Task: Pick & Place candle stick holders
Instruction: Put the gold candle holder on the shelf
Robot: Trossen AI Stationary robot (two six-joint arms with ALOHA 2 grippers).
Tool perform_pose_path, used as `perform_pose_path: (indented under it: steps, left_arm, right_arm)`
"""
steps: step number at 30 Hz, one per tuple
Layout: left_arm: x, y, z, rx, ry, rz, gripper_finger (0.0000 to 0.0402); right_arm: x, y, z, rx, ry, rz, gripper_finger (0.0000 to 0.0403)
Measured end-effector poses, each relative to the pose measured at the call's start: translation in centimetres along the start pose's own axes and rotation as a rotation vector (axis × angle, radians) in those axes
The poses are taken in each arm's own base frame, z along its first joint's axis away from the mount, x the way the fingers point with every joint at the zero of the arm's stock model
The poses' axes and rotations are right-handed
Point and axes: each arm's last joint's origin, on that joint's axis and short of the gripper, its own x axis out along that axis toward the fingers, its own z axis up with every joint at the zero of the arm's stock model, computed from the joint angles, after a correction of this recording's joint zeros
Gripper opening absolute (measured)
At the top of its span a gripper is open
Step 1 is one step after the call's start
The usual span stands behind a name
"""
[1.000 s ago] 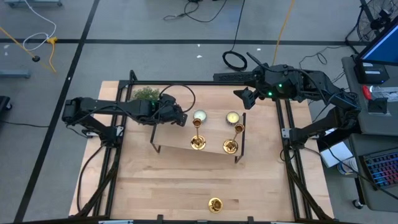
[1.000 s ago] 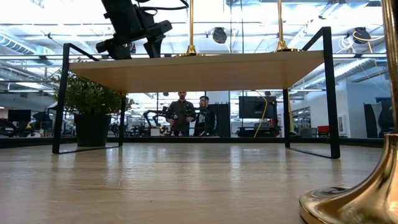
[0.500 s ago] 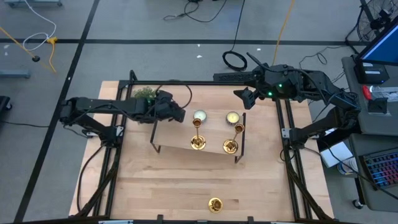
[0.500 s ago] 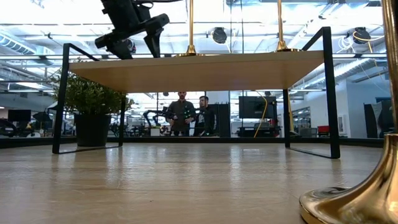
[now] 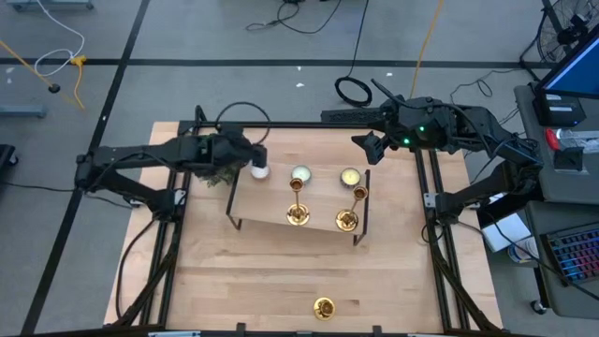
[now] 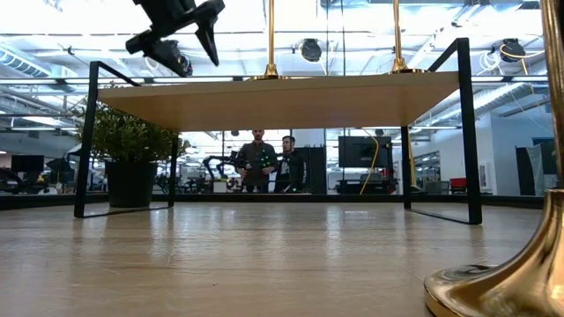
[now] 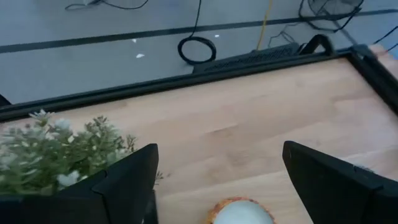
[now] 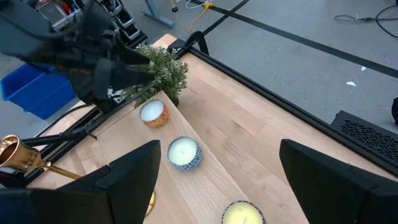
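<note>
On the shelf (image 5: 271,208) I see two gold holders (image 5: 298,213) standing; a third holder (image 5: 324,307) waits near the table's front edge (still to move). My left gripper (image 5: 251,159) and right gripper (image 5: 368,143) hang open, holding nothing.

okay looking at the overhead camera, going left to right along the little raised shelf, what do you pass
Left gripper, open → white tealight candle → patterned candle with a candle stick holder just in front of it → yellowish candle and the second holder → right gripper, open, by the far right corner.
</note>
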Motion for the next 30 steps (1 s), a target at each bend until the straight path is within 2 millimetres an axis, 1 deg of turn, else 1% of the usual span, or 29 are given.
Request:
perform_pose_path:
  steps: [3, 7, 11, 18, 24, 30]
  left_arm:
    - [-0.9, 0.2, 0.6, -0.020, -0.025, -0.047, 0.0351]
    - [-2.7, 0.3, 1.3, -0.043, -0.057, -0.168, 0.0351]
    - [-4.6, 0.4, 1.7, -0.054, -0.076, -0.285, 0.0351]
    - [-7.4, 1.2, 1.3, -0.026, -0.038, -0.419, 0.0351]
    - [-8.9, 1.6, 0.3, 0.069, 0.083, -0.537, 0.0351]
    - [-10.3, 1.2, -1.1, 0.160, 0.213, -0.679, 0.0351]
  right_arm:
    - [0.0, 0.0, 0.0, -0.004, 0.000, 0.000, 0.0325]
    - [0.0, 0.0, 0.0, -0.006, 0.001, 0.000, 0.0325]
    - [-0.1, 0.2, -0.1, -0.023, 0.004, 0.009, 0.0325]
    - [-0.8, 0.7, -0.2, -0.020, -0.025, 0.057, 0.0325]
    - [-2.4, 1.8, 0.8, 0.023, -0.164, 0.195, 0.0325]
    - [-4.4, 3.4, 2.3, 0.073, -0.361, 0.385, 0.0325]
